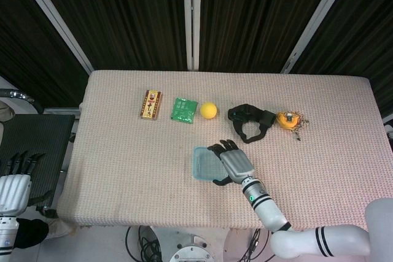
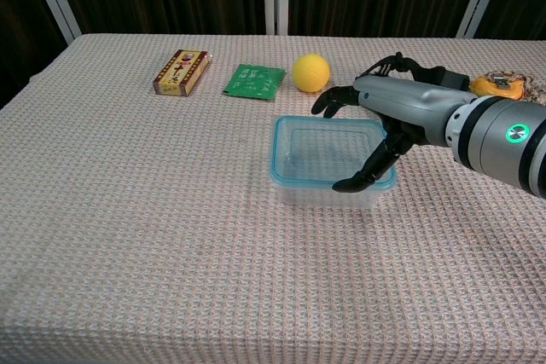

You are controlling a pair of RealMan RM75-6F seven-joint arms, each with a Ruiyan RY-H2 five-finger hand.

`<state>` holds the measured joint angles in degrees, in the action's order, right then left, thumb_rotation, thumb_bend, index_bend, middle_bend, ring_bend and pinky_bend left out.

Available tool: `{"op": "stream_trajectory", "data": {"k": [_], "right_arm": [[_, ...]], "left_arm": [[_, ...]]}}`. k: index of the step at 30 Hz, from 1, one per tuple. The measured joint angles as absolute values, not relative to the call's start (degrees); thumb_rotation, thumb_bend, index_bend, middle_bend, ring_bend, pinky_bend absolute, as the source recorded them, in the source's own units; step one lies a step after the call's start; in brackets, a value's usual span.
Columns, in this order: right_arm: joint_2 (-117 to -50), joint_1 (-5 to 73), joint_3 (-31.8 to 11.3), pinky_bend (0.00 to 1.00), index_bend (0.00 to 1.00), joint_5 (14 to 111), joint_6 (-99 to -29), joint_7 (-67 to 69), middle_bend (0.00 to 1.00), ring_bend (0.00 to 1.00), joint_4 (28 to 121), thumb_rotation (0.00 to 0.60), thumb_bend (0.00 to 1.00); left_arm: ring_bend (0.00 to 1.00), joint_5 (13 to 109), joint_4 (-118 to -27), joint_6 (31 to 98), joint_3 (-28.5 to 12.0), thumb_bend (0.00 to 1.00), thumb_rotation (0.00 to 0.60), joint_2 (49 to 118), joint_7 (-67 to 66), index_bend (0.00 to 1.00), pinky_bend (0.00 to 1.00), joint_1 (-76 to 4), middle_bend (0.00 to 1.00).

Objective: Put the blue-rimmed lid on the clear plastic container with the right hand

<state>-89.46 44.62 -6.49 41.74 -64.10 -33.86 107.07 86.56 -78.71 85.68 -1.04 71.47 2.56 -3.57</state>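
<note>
The clear plastic container (image 2: 322, 196) stands near the middle of the table with the blue-rimmed lid (image 2: 320, 148) lying on top of it. My right hand (image 2: 386, 117) reaches over the lid's right end. Its thumb touches the near rim and its fingers (image 2: 328, 100) curl over the far rim, gripping the lid. From above, the right hand (image 1: 233, 163) covers the right part of the lid (image 1: 204, 163). My left hand (image 1: 15, 181) hangs off the table at the far left, fingers apart and holding nothing.
Along the far side lie a red and yellow box (image 2: 182, 71), a green packet (image 2: 253, 80), a yellow ball (image 2: 310, 72), a black strap bundle (image 1: 249, 119) and an orange tape measure (image 1: 287, 118). A black cart (image 1: 34, 145) stands left of the table.
</note>
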Motion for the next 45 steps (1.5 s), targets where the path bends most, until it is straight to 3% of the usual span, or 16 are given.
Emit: {"op": "stream_trajectory", "data": {"k": [34, 45], "right_arm": [[-84.2, 40.0, -5.2, 0.00, 0.16, 46.1, -65.8, -30.2, 0.40, 0.02, 108.3, 0.600, 0.15], [-83.8, 40.4, -4.9, 0.00, 0.00, 46.4, -62.5, -29.4, 0.20, 0.00, 107.2, 0.600, 0.00]], "left_arm": [[0.02, 85.6, -79.2, 84.1, -1.0, 0.00, 0.600, 71.5, 2.1, 0.14, 0.00, -3.9, 0.14], [0.02, 85.5, -80.3, 84.0, -1.1, 0.00, 0.600, 71.0, 1.2, 0.14, 0.00, -4.0, 0.14]]}}
